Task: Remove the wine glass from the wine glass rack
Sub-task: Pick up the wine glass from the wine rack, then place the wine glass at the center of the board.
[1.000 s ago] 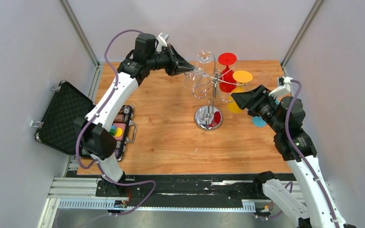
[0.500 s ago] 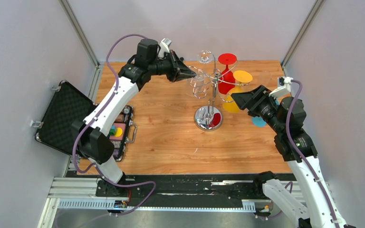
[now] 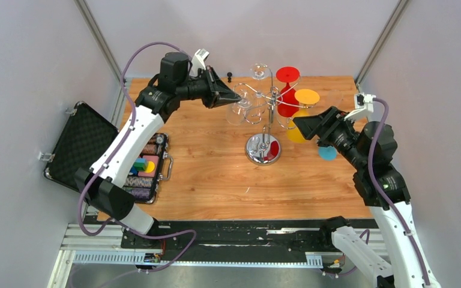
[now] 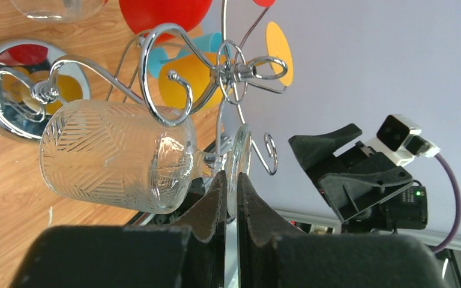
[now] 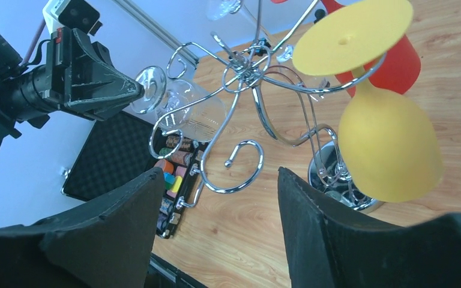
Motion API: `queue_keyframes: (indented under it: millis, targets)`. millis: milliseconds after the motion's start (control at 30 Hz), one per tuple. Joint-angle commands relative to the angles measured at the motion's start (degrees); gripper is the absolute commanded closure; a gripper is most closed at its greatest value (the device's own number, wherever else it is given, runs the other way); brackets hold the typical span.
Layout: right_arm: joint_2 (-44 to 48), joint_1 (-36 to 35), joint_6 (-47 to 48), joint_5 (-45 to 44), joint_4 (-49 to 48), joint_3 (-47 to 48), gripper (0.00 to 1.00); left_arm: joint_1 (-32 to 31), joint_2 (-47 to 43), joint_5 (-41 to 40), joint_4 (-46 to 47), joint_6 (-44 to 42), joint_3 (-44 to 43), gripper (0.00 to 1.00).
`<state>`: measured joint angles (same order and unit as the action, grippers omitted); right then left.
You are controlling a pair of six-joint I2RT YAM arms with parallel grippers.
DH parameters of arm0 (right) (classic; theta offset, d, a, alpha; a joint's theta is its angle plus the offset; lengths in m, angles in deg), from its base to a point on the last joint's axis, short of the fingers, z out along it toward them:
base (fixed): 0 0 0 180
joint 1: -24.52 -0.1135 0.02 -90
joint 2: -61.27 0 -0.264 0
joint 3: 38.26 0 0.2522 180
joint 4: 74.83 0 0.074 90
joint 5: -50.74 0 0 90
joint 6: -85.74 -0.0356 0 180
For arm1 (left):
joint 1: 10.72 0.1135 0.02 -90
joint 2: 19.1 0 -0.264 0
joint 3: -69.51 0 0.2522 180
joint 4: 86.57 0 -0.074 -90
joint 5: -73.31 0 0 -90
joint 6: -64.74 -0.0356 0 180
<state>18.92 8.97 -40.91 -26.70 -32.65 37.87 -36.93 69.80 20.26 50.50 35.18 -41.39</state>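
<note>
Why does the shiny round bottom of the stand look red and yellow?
Left wrist view: the rack's mirrored base reflects the red glass and yellow glass hanging above. Top external view: the same mirror shows a red patch. Right wrist view: the yellow glass hides most of it.

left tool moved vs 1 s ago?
Yes. The left tool, shut on the foot of the clear wine glass, has drawn back toward the front of the table, away from the post of the wine glass rack.
</note>
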Motion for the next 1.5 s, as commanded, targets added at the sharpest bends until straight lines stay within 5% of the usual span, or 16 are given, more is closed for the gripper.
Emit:
queue_keyframes:
  millis: [0, 267, 800, 1467]
  targets:
    - [0.07, 0.27, 4.73, 2.12, 2.97, 5.05, 0.32, -0.06, -6.38, 0.87, 2.86, -3.45, -0.95, 1.0]
    - [0.66, 0.29, 7.33, 5.3, 7.11, 8.59, 0.3, 0.03, -12.21, 0.66, -1.87, -8.65, 0.66, 1.0]
    - [-6.73, -0.59, 6.68, 26.38, 13.4, 16.61, 0.37, -1.39, -22.94, 4.32, -10.32, -26.28, 6.99, 1.0]
    - [-13.81, -27.41, -3.77, 4.36, 12.05, 19.05, 0.41, -20.4, -31.6, -17.22, -13.56, -43.62, 13.88, 1.0]
